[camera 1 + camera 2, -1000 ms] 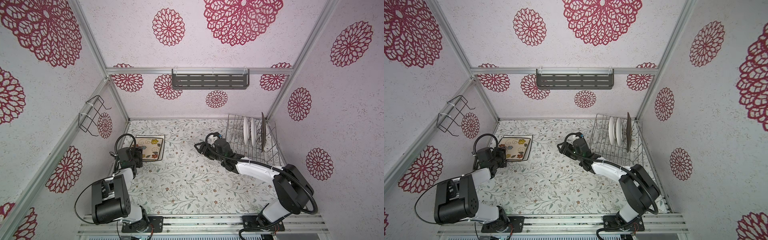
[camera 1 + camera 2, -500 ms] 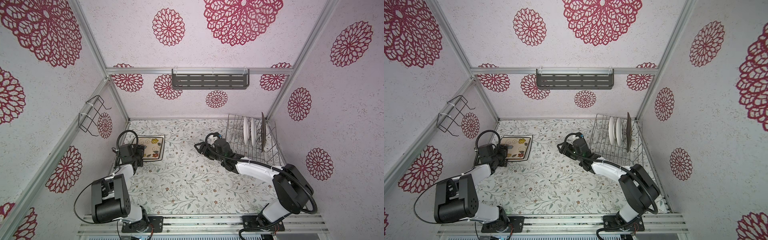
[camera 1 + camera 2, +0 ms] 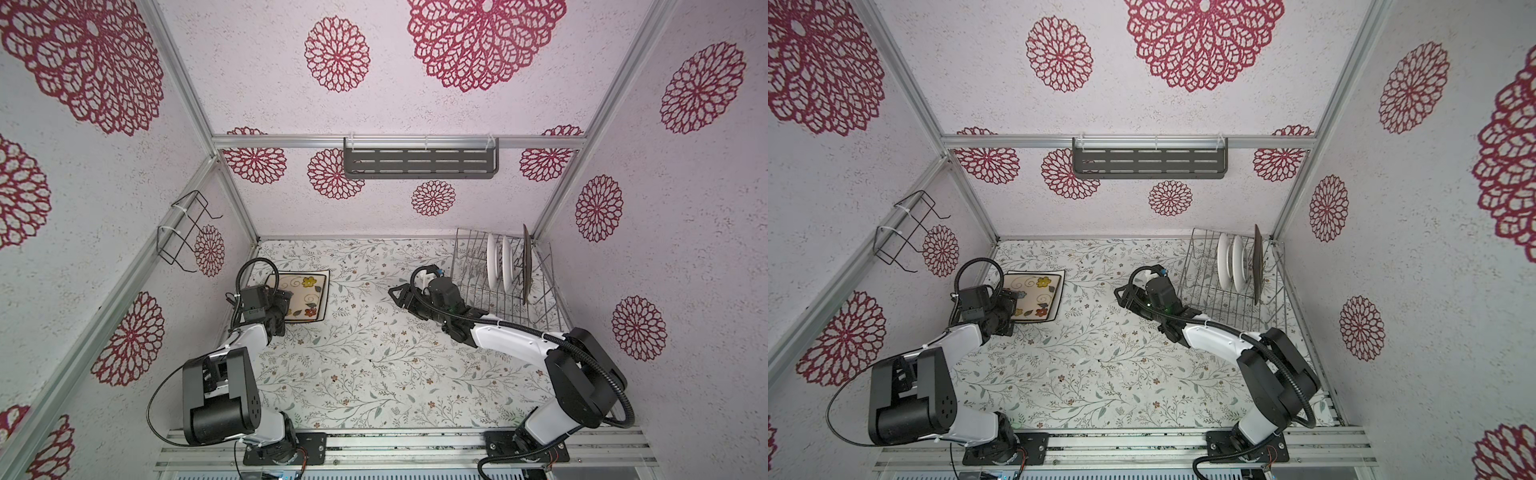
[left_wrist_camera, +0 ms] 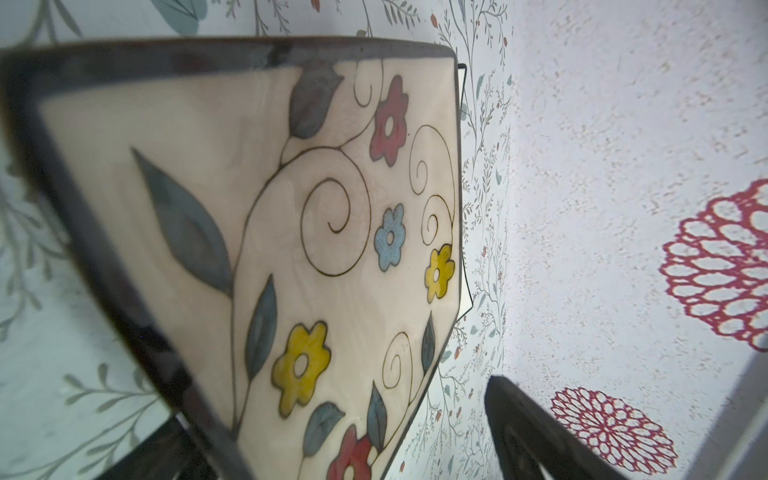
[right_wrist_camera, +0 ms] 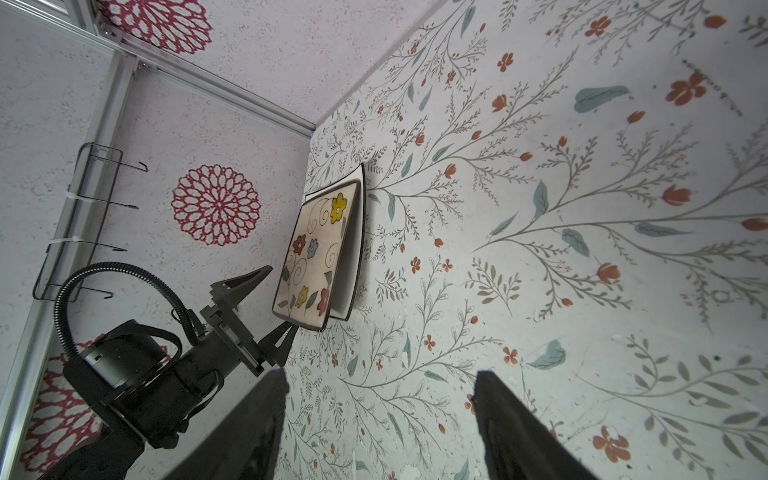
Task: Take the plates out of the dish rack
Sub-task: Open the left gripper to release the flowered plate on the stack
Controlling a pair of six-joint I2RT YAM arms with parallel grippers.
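Next pick lies at centre left
My left gripper (image 3: pixel 286 300) gapes at a corner of the flowered plate (image 3: pixel 307 291), centre left; my right gripper (image 3: pixel 400 296), open, empty, sits just left of the dish rack (image 3: pixel 544 299); plates (image 3: pixel 496 266) upright there.

The left arm (image 3: pixel 245 343) and right arm (image 3: pixel 511 338) are wearing glossy white shells between bulky black joint housings. A black ribbed hose (image 5: pixel 120 266) is trailing along each. The left gripper (image 5: pixel 282 298) is showing black wedge-shaped fingers (image 5: pixel 245 280); black base plates (image 3: pixel 311 445) are anchoring both.
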